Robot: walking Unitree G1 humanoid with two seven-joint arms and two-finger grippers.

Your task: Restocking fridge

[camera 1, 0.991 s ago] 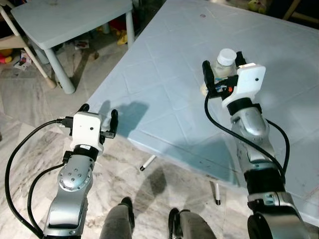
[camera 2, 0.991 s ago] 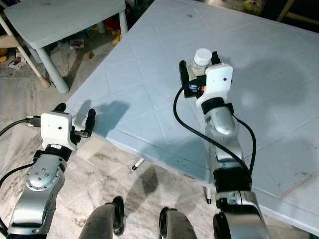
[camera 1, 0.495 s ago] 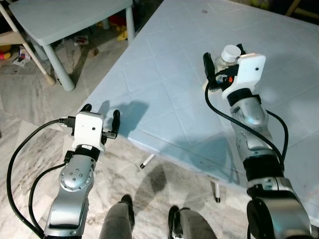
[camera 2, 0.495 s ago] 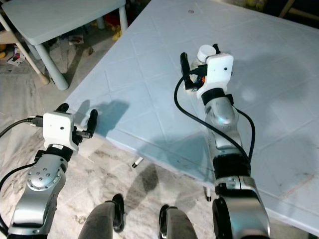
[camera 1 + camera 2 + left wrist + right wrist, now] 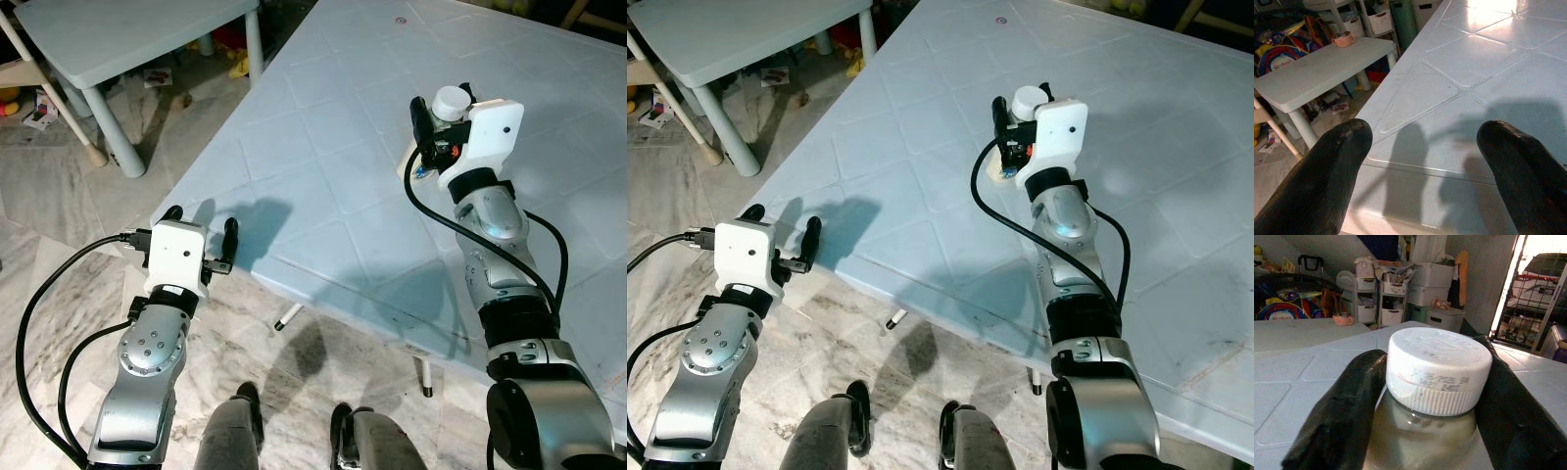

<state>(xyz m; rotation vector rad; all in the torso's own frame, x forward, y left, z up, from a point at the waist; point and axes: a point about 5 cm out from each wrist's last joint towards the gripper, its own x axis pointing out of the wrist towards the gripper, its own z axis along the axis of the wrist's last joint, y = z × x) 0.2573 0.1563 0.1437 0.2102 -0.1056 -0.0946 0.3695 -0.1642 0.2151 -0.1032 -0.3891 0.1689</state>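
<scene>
A small clear bottle [image 5: 452, 101] with a white cap stands upright on the pale blue table [image 5: 313, 166]. My right gripper [image 5: 443, 104] is shut on it, one black finger on each side. In the right wrist view both fingers [image 5: 1347, 406] press against the bottle [image 5: 1437, 367] at its cap and neck. My left gripper [image 5: 201, 217] hovers open at the table's near left corner, holding nothing. Its view looks across the tabletop [image 5: 1449, 98] between its two fingertips [image 5: 1337, 161].
A smaller pale table [image 5: 127, 39] stands on the marble floor at the far left, with a pink cup [image 5: 1343, 39] on it. Toys and clutter lie beneath it. Storage bins and shelves [image 5: 1400, 293] line the room beyond. My own feet [image 5: 245, 401] are near the table's edge.
The right gripper's fingers have come together on the bottle; a second ago they stood wider apart around it. The left arm has hardly moved.
</scene>
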